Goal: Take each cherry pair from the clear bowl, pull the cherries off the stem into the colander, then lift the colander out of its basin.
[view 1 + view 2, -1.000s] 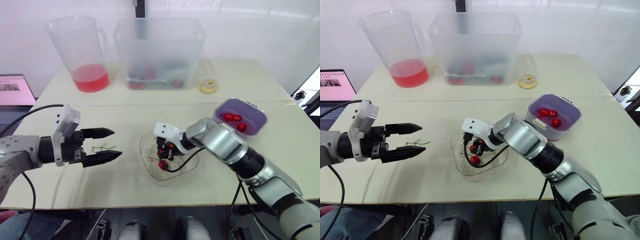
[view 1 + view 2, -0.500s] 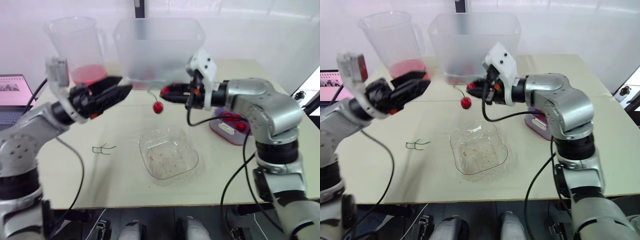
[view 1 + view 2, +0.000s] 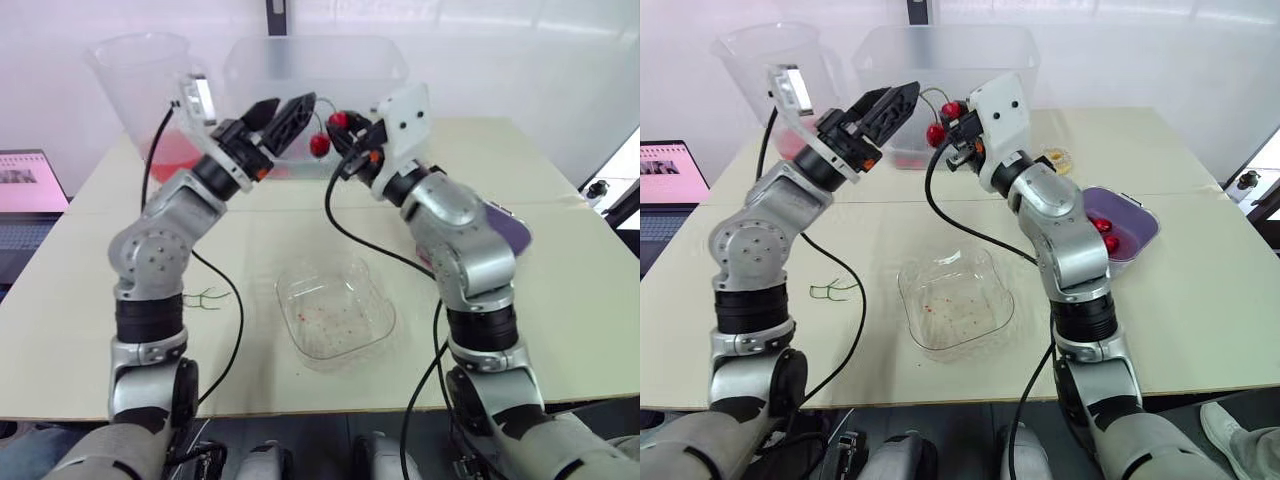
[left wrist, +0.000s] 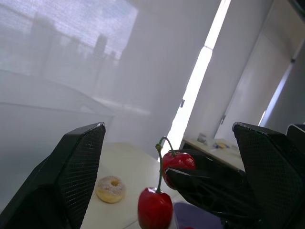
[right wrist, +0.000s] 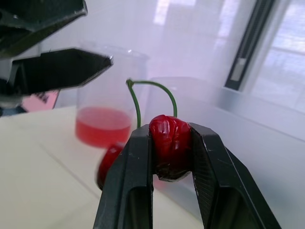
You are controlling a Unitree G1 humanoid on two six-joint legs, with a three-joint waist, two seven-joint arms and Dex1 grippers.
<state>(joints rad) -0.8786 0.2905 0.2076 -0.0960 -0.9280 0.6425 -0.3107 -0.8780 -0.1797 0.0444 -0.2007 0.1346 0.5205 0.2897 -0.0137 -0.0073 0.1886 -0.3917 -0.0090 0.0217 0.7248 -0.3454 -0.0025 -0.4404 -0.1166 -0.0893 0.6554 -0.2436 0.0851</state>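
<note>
Step in hand: separating a cherry pair. The right fingers (image 5: 138, 181) are clamped on the upper cherry (image 5: 170, 143), whose skin looks creased under the grip. The lower cherry (image 4: 155, 209) hangs free on the shared stem (image 4: 159, 164). The left fingers (image 4: 78, 176) stand wide apart, one on either side of the pair, touching nothing. The pair is held high over the far side of the bench, well apart from the purple colander (image 3: 1140, 212) at the right edge, which already holds cherries (image 3: 1105, 228). The clear bowl (image 3: 335, 320) near the front edge shows only red specks. Recommendation: carry the pair over the colander before pulling, so freed fruit falls in. Close the left fingers on the hanging cherry itself rather than the thin stem, then draw the arms apart steadily. Avoid adding squeeze on the right.
</note>
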